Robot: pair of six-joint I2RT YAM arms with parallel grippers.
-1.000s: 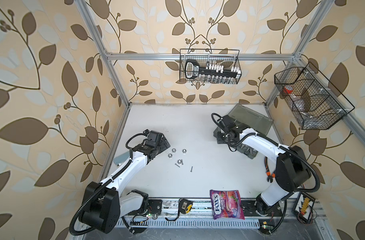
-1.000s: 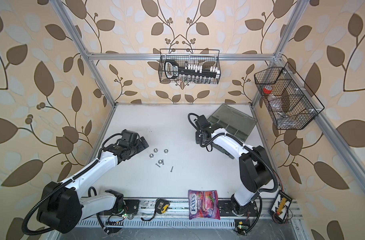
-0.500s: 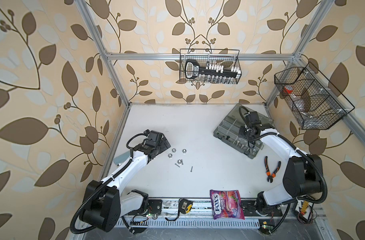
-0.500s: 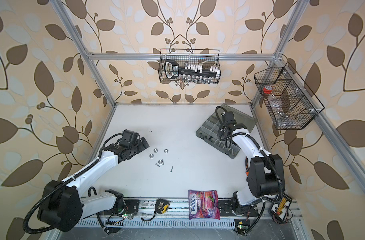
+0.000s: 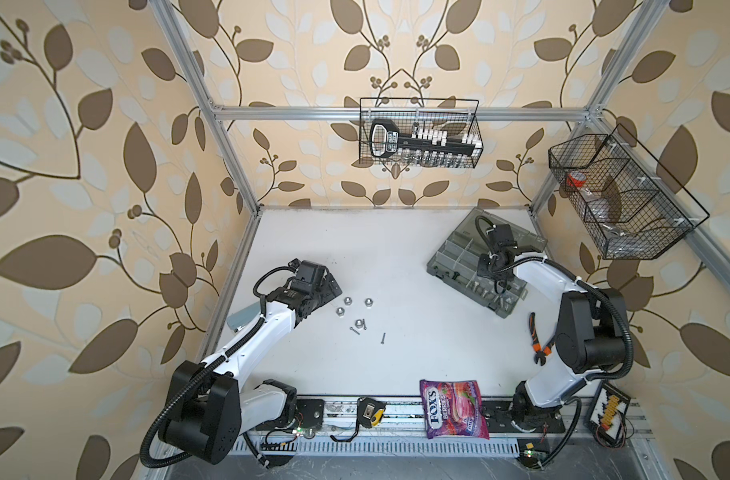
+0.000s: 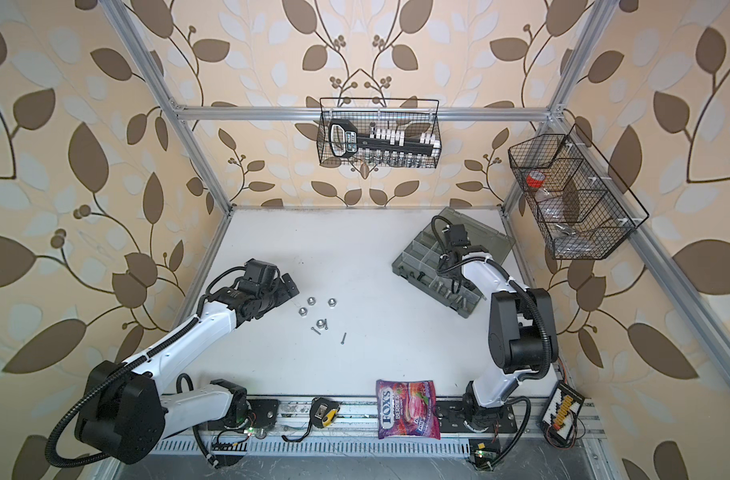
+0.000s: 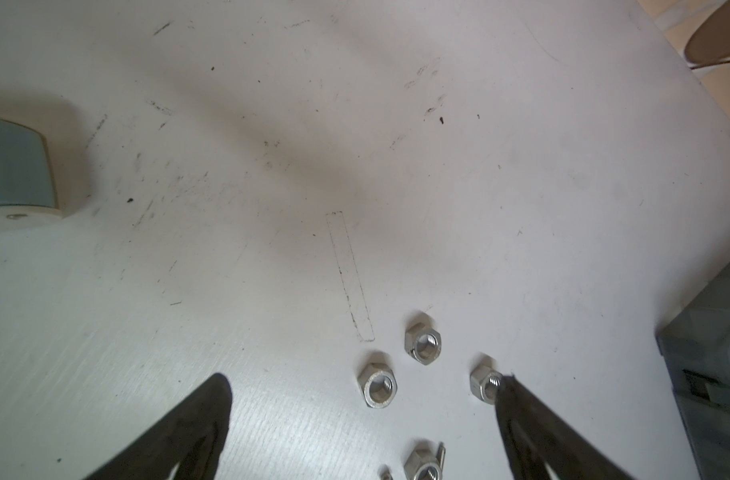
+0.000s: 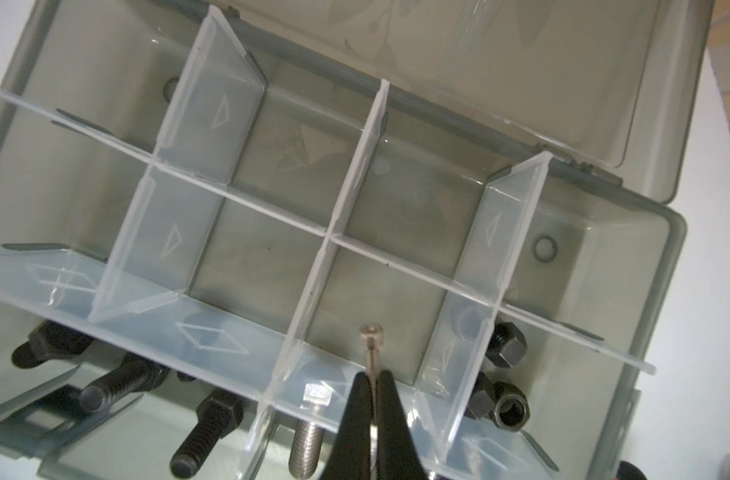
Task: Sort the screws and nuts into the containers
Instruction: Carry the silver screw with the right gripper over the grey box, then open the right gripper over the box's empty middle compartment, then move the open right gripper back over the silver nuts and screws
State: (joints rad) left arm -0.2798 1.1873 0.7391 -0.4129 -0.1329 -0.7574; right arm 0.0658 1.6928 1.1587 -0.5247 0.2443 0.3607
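Several silver nuts [image 5: 347,300] [image 6: 311,300] and three thin screws [image 5: 383,338] [image 6: 343,338] lie loose left of the table's middle. My left gripper [image 5: 330,286] [image 7: 363,377] hovers low beside them, open and empty. The grey organizer box [image 5: 454,249] [image 6: 417,253] sits at the back right with its lid open. My right gripper [image 5: 497,291] [image 8: 373,376] is shut on a thin screw [image 8: 370,345] above a middle compartment. Neighbouring containers hold black bolts [image 8: 118,386], a silver bolt [image 8: 307,440] and black nuts [image 8: 508,411].
Orange-handled pliers [image 5: 537,340] lie right of the box, near the right arm's base. A candy bag [image 5: 454,409] and a tape measure [image 5: 369,411] rest at the front edge. Wire baskets hang on the back wall [image 5: 419,137] and the right wall [image 5: 621,195].
My right arm has swung from the box's left corner to the right, over its compartments, still shut. The left arm and the loose parts have not moved.
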